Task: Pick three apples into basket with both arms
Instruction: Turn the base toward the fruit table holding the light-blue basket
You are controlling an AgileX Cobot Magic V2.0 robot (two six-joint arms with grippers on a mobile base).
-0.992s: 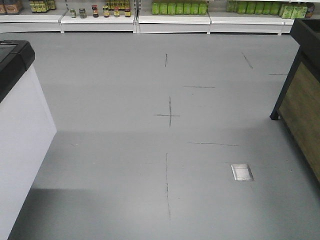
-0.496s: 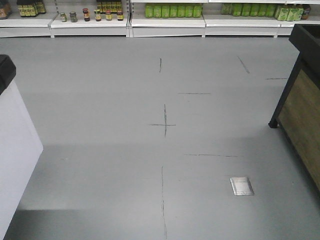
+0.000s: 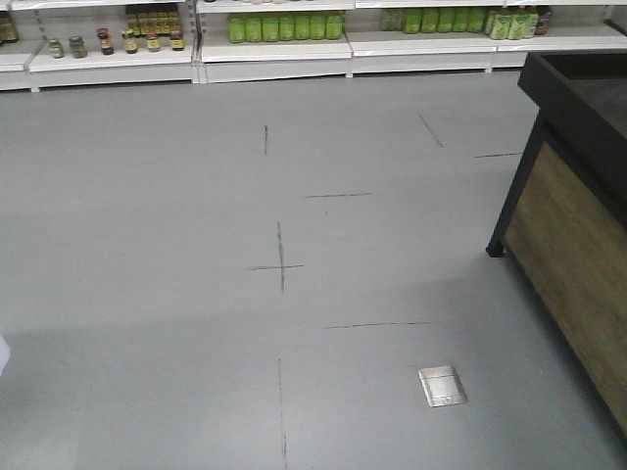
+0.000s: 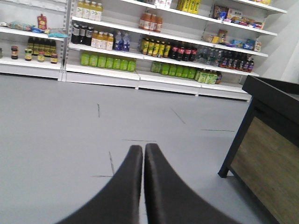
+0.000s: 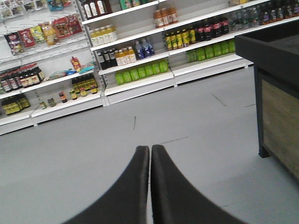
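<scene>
Neither the apples nor the basket is in view, and your left gripper and right gripper are each pressed together on nothing, so drive gently alongside the wood-panelled stand, clearing its black corner leg.

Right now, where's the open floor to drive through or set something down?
Open: the grey floor from the shelves down past the tape cross, left of the wooden stand. Crowded only at right, where that stand juts in near the metal floor plate.
</scene>
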